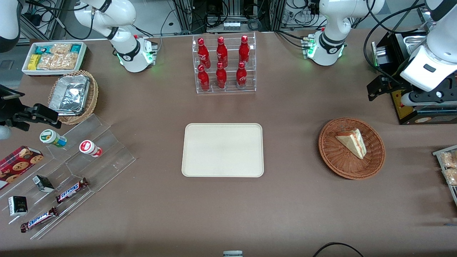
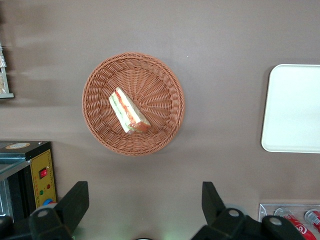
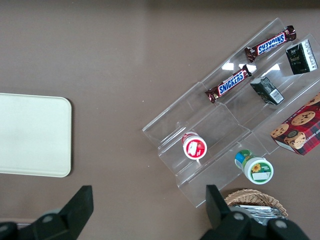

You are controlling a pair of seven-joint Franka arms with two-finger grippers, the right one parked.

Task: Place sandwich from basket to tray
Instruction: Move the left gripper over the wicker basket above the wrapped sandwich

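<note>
The sandwich, a tan wedge with a red and green filling stripe, lies in the round reddish-brown wicker basket. Both show in the left wrist view, the sandwich in the middle of the basket. The cream tray lies bare at the table's middle, beside the basket, and its edge shows in the left wrist view. My left gripper hangs raised above the table, farther from the front camera than the basket. It is open and empty, fingers wide apart, with bare table between them.
A black box with a yellow panel stands close beside the gripper. A clear rack of red bottles stands farther back than the tray. Snack packets lie at the working arm's end. A clear stepped stand with snacks lies toward the parked arm's end.
</note>
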